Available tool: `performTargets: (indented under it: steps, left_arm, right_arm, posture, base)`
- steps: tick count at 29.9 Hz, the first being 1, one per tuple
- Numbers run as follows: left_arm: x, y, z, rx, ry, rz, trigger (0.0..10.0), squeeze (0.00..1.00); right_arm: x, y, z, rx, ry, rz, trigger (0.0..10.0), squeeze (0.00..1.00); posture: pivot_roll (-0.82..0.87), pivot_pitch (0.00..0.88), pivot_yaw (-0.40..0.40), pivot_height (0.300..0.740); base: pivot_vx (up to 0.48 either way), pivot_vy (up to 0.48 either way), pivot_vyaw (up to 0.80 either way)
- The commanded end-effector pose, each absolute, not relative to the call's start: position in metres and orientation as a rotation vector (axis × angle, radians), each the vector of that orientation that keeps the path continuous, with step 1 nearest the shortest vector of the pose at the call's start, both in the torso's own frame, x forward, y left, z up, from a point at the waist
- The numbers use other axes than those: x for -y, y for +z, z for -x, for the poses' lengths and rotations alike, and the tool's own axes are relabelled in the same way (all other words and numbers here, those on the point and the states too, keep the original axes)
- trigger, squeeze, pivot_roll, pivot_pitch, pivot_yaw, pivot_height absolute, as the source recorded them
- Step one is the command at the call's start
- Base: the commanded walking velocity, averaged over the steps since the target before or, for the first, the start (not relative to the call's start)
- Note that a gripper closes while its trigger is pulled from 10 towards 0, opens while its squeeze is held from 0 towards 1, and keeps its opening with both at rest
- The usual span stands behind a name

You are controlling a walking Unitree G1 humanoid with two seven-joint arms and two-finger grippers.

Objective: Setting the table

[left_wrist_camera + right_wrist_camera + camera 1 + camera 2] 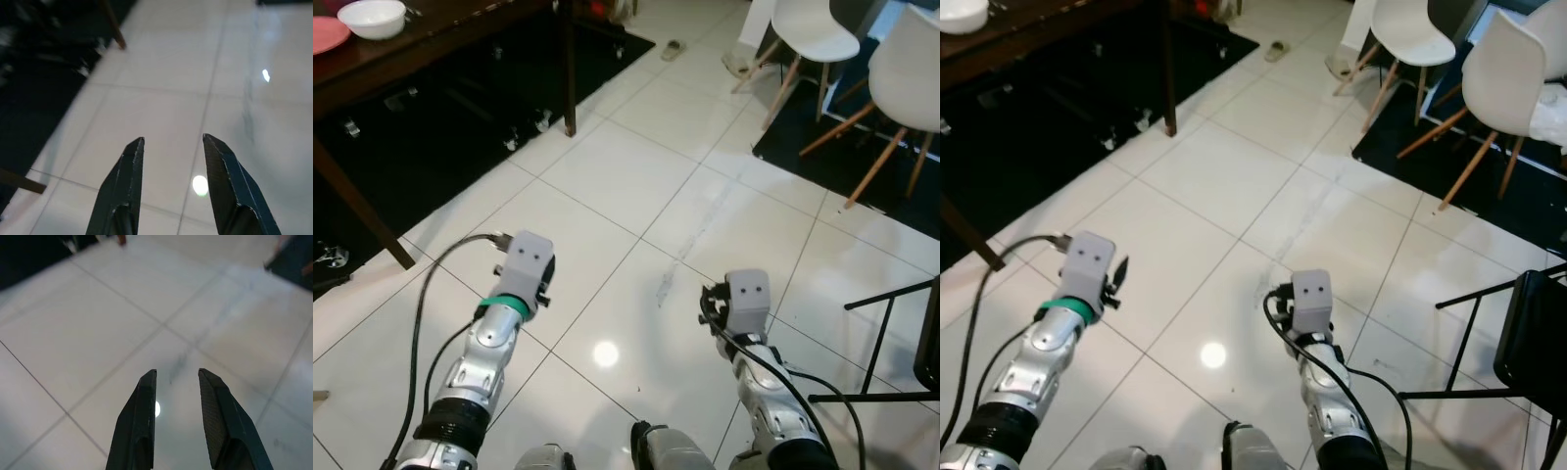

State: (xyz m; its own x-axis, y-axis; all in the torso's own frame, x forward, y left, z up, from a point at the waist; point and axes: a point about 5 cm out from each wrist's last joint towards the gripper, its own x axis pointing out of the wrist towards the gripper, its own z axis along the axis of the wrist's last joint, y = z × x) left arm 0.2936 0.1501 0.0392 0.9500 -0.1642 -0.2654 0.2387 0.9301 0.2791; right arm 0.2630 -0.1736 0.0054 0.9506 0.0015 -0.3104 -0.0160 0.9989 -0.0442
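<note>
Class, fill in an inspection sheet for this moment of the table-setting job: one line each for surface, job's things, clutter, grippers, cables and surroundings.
Surface: white tiled floor, glossy, with a lamp reflection; dark wooden table at far left.
Job's things: white bowl and pink plate on the table.
Clutter: a slipper on the floor far ahead.
Grippers: left gripper and right gripper both open, empty, held above the floor.
Cables: black cable looping to the left wrist; another along the right arm.
Surroundings: white chairs on a dark rug at right; black frame at right edge.

Dark table [460, 34] with bowl [374, 18], plate [327, 34]
</note>
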Motion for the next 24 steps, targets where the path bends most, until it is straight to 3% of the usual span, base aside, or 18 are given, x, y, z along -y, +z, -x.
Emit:
performTargets:
  steps: [1, 4, 13, 24]
  left_arm:
    - [-0.149, 0.024, -0.286, -0.298, -0.240, -0.338, 10.0, 0.00]
    - [-0.163, 0.003, -0.280, -0.423, -0.220, -0.350, 10.0, 0.00]
    - [-0.177, -0.014, -0.269, -0.523, -0.167, -0.273, 10.0, 0.00]
    - [-0.177, -0.010, -0.266, -0.454, -0.121, -0.261, 10.0, 0.00]
  right_arm:
    - [0.187, -0.005, -0.255, -0.364, -0.051, 0.044, 10.0, 0.00]
    - [0.197, -0.021, -0.242, -0.441, -0.124, 0.004, 10.0, 0.00]
    - [0.193, -0.044, -0.220, -0.554, -0.134, -0.066, 10.0, 0.00]
    - [0.197, -0.018, -0.249, -0.398, -0.153, -0.086, 10.0, 0.00]
  posture:
    - [-0.03, 0.000, 0.039, 0.740]
    - [-0.05, 0.000, 0.049, 0.740]
    - [-0.03, 0.000, 0.024, 0.740]
    - [0.03, 0.000, -0.019, 0.740]
  base:
    - [0.000, 0.000, 0.00]
    - [0.000, 0.000, 0.00]
    - [0.000, 0.000, 0.00]
    - [0.000, 0.000, 0.00]
